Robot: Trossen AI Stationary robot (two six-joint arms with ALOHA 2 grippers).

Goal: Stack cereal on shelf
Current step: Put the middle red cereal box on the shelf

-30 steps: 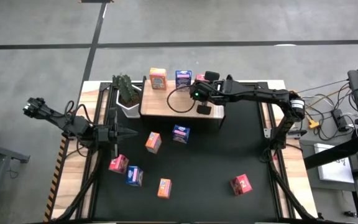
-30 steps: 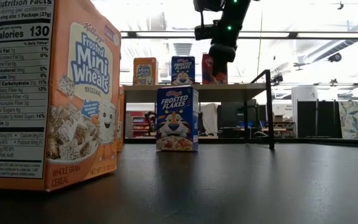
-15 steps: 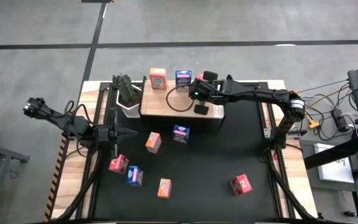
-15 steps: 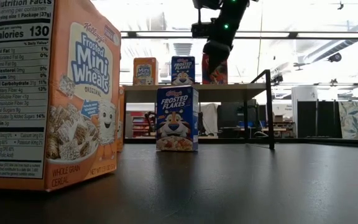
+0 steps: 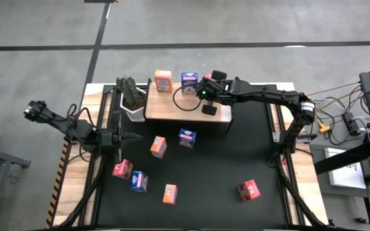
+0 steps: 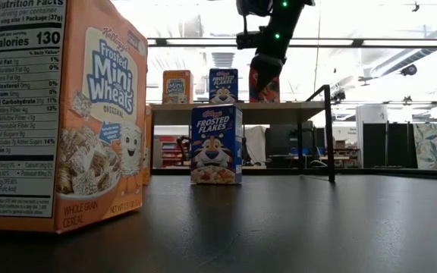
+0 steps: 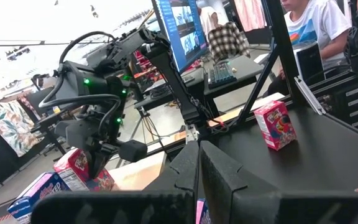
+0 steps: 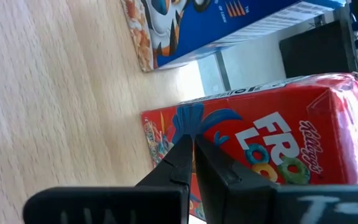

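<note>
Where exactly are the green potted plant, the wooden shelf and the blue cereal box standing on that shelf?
Green potted plant [image 5: 131, 93], high view, on its leaves.
Light wooden shelf [image 5: 166, 106], high view, on its bare top board.
Small blue cardboard cereal box on the shelf [image 6: 223, 86], low view, on its printed front.

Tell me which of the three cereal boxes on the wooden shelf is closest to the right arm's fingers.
The red Froot Loops box, last in the row after the orange box and blue box; the right gripper, fingers shut, is right at its face.
</note>
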